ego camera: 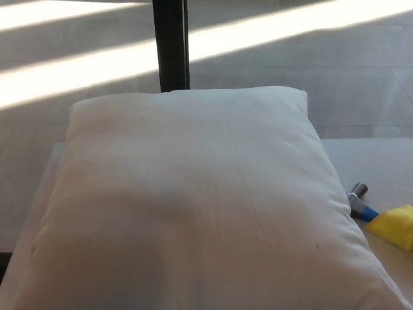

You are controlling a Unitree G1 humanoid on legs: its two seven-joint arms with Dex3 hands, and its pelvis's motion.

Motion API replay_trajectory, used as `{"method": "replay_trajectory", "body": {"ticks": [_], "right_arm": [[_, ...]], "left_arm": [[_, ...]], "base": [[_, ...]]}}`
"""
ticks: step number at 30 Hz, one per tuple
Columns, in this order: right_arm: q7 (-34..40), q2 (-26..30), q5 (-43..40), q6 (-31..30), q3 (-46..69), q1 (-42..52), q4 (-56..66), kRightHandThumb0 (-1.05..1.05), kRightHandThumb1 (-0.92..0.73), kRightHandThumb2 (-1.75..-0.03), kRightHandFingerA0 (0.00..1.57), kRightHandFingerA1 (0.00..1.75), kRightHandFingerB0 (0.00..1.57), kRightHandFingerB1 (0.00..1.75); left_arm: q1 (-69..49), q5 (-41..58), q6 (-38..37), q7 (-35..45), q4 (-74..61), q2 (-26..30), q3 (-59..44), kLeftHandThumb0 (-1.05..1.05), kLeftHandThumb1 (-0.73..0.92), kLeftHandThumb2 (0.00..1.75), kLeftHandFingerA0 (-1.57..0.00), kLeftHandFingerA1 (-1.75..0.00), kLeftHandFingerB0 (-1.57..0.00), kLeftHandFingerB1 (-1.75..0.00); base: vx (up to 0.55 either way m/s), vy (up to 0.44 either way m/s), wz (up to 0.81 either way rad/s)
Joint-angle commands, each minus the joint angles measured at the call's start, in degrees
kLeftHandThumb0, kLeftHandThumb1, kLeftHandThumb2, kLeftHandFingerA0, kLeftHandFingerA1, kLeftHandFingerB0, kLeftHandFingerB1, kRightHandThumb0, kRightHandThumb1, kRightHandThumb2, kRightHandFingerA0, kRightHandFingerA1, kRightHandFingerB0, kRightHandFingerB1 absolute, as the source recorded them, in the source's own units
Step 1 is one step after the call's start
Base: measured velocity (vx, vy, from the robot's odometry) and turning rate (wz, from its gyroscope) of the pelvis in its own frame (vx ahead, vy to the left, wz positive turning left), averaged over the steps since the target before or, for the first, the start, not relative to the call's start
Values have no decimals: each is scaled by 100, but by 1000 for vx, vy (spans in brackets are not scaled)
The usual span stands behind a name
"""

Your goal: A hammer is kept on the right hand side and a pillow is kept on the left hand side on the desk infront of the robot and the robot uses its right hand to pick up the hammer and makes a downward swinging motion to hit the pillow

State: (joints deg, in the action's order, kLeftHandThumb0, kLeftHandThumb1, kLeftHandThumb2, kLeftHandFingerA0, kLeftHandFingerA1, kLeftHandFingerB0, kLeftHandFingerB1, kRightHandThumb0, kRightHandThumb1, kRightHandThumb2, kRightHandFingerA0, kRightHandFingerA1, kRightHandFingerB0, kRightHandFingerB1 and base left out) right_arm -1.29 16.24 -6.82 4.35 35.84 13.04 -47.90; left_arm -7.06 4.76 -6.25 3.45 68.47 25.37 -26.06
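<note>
Pillow [193, 206] fills desk [381, 161], hammer [361, 203] half-hidden beside yellow cloth [395, 226]; neither hand visible, state untellable; risk: right hand snags cloth when reaching.

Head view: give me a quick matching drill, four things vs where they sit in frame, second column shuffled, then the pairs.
Things:
1. pillow
2. hammer
3. yellow object
4. dark post

Places:
A. top, just left of middle, standing behind the pillow
B. right edge, low, next to the hammer's blue part
C. fills most of the frame, on the desk
D. right side, peeking out beside the pillow's right edge

Pairs: 1-C, 2-D, 3-B, 4-A

Neither robot hand is in view.
</note>
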Motion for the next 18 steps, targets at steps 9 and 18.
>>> {"method": "replay_trajectory", "body": {"ticks": [9, 18], "right_arm": [[557, 1447, -1838, -2561, 1841, -1337, -223, -86, -62, -103, 2, 24, 0, 15], [99, 1789, -1816, -1813, 1694, -2595, 866, -96, -71, -99, 0, 1, 2, 3]], "left_arm": [[164, 506, -195, -56, 251, 97, -461, -51, 54, 57, -73, -66, -88, -58], [206, 630, -171, 51, 270, 69, -688, -52, 55, 56, -64, -68, -82, -60]], "base": [[0, 0, 0], [0, 0, 0]]}}
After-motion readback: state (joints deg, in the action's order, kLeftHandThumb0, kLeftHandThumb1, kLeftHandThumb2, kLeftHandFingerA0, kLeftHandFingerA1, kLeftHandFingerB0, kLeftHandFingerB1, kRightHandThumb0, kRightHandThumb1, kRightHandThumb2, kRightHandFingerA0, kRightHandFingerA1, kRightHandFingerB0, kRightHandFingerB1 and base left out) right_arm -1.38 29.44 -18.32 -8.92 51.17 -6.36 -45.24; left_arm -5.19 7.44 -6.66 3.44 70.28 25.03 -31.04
